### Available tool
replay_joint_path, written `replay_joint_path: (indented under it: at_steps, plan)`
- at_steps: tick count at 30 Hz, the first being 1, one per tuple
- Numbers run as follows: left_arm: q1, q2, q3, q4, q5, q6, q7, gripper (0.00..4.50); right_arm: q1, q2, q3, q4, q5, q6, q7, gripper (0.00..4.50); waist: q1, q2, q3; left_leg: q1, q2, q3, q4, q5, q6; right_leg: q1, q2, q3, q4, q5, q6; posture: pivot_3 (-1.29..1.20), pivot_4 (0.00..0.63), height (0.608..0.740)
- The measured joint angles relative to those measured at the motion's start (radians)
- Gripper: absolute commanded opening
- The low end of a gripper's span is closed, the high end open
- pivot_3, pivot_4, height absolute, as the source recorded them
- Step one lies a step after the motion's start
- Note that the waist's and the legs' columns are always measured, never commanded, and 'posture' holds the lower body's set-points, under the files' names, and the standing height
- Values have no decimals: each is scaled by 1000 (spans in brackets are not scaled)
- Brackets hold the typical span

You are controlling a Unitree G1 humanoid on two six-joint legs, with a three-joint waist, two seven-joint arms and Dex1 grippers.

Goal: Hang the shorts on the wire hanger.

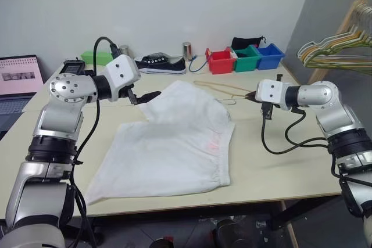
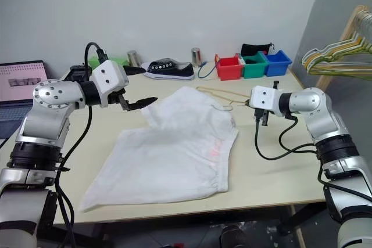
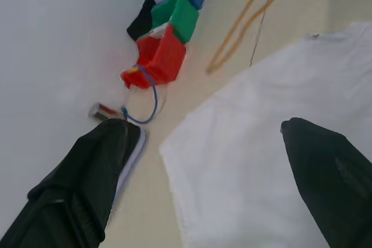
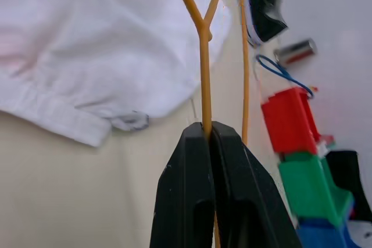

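Jaws on the right gripper [image 4: 206,135] are pressed shut on the wire hanger [image 4: 203,56], pinching its thin yellow wire near the neck and holding it just above the far right part of the table [image 1: 290,161]. Its long arms reach toward the left, along the far edge of the shorts [image 1: 174,143]. Opposite, the left gripper [image 3: 203,172] stands wide open and holds nothing, its black fingers [image 3: 87,184] hovering over the far left corner of the shorts. White and rumpled, the shorts lie spread across the middle of the table, elastic waistband toward the near right. Along the far edge sit a black sneaker [image 1: 161,63] and red, green and blue bins [image 1: 244,58].
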Motion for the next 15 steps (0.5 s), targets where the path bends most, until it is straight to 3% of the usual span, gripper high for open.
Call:
replay_joint_path:
  at_steps: [5, 15]
  plan:
    - [-38, -50, -63, 83, 101, -177, 21, 4500, 1, 28, 1, -111, -12, 62, 13, 62, -9, 0, 0, 0, 0, 0, 0, 0, 0, -1, 0, 0, 1, 0, 0, -234, 13, 740]
    - [-64, -113, -123, 191, 275, -276, 160, 4500, 35, 86, 2, -390, -2, 309, 12, 62, -21, 0, 0, -1, 0, 0, 0, 0, 0, -2, 0, 0, 1, 0, 1, -247, 12, 740]
